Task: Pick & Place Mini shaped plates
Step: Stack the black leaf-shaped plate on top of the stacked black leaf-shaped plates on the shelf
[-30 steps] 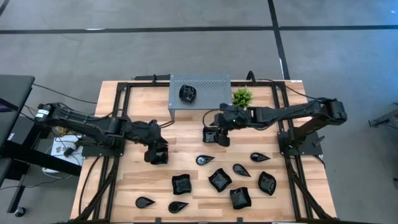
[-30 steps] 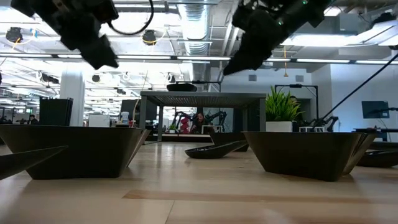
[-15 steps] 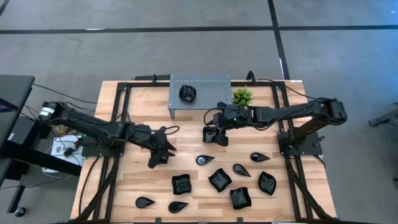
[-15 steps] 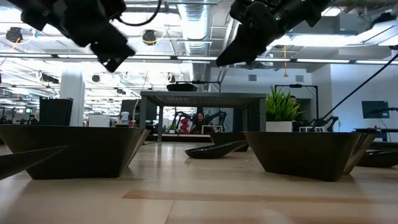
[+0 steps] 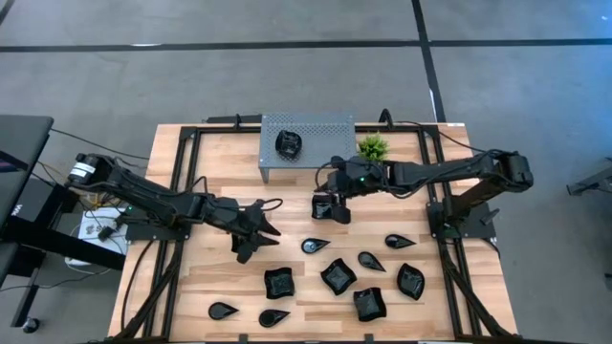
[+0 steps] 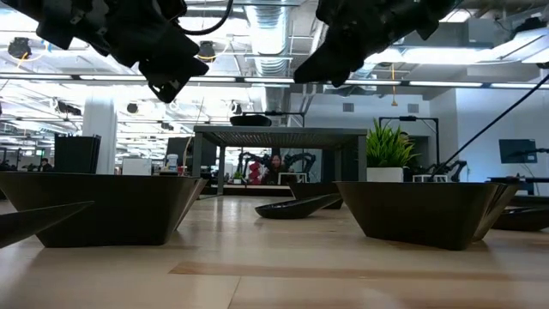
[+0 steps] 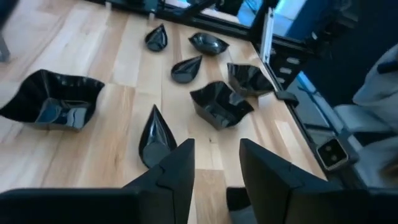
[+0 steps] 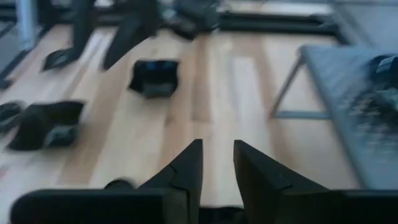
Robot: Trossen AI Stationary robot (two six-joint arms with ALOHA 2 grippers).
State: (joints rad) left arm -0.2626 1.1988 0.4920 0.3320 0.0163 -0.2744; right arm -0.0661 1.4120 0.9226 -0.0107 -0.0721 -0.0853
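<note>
Several glossy black mini shaped plates, teardrop, wavy square and rounded, lie flat on the near right of the wooden table (image 5: 220, 205), among them a teardrop (image 5: 315, 246) and a wavy square (image 5: 338, 276). One more plate (image 5: 288, 143) rests on the grey stand. My left gripper (image 5: 263, 244) hovers open and bare left of the cluster, its fingers (image 7: 180, 162) aimed at that teardrop (image 7: 155, 134). A wavy square plate (image 8: 154, 76) lies on the table under it. My right gripper (image 5: 325, 204) hangs high near the stand, open by a narrow gap (image 8: 217, 149), above another square plate (image 7: 53, 102).
A grey perforated stand (image 5: 308, 129) sits at the table's far middle, with a small green potted plant (image 5: 372, 148) to its right. Black frame rails (image 5: 182, 162) run along the table's left and right sides. Bare wood (image 5: 206, 277) shows at the near left.
My left gripper has moved toward the table's right edge at about the same height. It has tipped up a little, still slanting down, and its fingers have opened wide. My right gripper has stayed in place and tipped its fingertips up a little.
</note>
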